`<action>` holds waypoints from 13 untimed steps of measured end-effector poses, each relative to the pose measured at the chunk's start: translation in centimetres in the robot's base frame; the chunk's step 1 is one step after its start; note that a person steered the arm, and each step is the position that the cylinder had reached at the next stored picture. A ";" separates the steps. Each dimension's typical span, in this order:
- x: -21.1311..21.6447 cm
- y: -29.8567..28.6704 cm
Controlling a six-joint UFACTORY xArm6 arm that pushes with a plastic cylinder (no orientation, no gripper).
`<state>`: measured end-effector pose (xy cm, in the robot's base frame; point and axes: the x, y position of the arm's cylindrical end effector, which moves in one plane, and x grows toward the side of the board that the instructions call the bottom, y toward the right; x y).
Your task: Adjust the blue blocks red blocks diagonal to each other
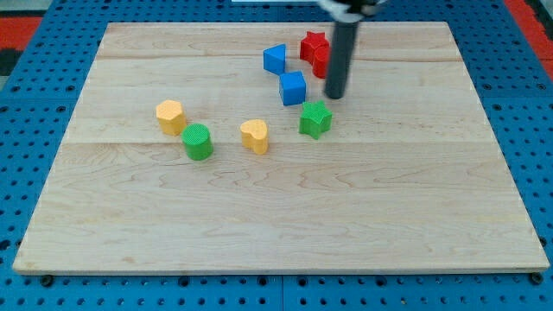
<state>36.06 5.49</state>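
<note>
Flanking my tip point(334, 96): blue cube point(293, 88), red blocks point(314, 52).

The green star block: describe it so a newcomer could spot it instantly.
On the wooden board, look just right of centre, below my tip. The green star block sits beside the blue cube. Unlike the round green cylinder further left, it has points.

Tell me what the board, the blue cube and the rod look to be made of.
Board: pale wood, matte, with visible grain and plank seams. Blue cube: uniform matte colour, no grain showing, so painted wood or plastic; I cannot tell which. Rod, ending in my tip just to the view's right of the cube: dark and smooth with a faint sheen, probably metal or plastic.
</note>
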 end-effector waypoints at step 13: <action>-6.5 -10.7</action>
<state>29.60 -5.22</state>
